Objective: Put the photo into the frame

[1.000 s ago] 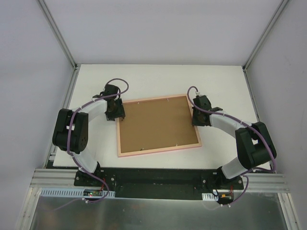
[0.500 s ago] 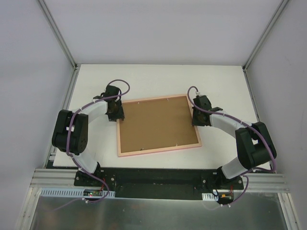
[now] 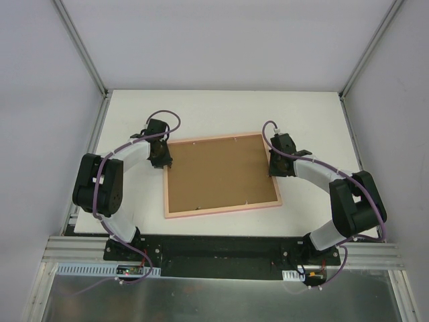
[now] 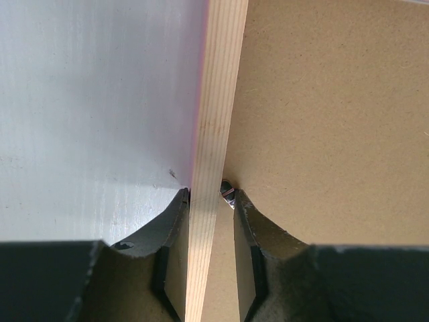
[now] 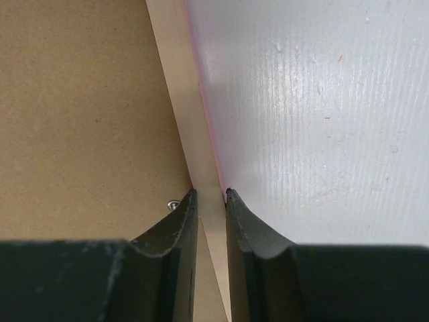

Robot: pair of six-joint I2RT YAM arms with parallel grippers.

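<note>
In the middle of the white counter [image 3: 221, 111], somewhat nearer its near edge than its far one, the frame [image 3: 221, 210] lies flat with its back up. It is turned a little, so none of its sides runs quite parallel to the counter's edges. A brown board [image 3: 221, 174] fills the opening, ringed by the pale pink rail [image 3: 165, 194]. The left tool [image 3: 161, 159] sits at the side of the frame that faces the counter's left edge, close to the frame's far corner on that side. The right tool [image 3: 275, 164] sits at the opposite side, toward the counter's right edge, about midway along it. From the left wrist, the two dark fingers [image 4: 175, 228] stand on either side of the pale wooden rail. The outer one, over bare counter, lies against the rail's pink-tinged edge, while the inner one, over the board, seems to leave a thin sliver of space where a small metal clip [image 4: 228, 190] pokes out. Whether that tool is truly clamped on the rail or only set close about it I cannot tell. From the right wrist, the fingers [image 5: 184, 228] press tight against both sides of the rail, one over the board and one over the counter, so the right tool is clamped on the frame. A small metal tab [image 5: 173, 204] sits on the board just beside the inner finger.
</note>
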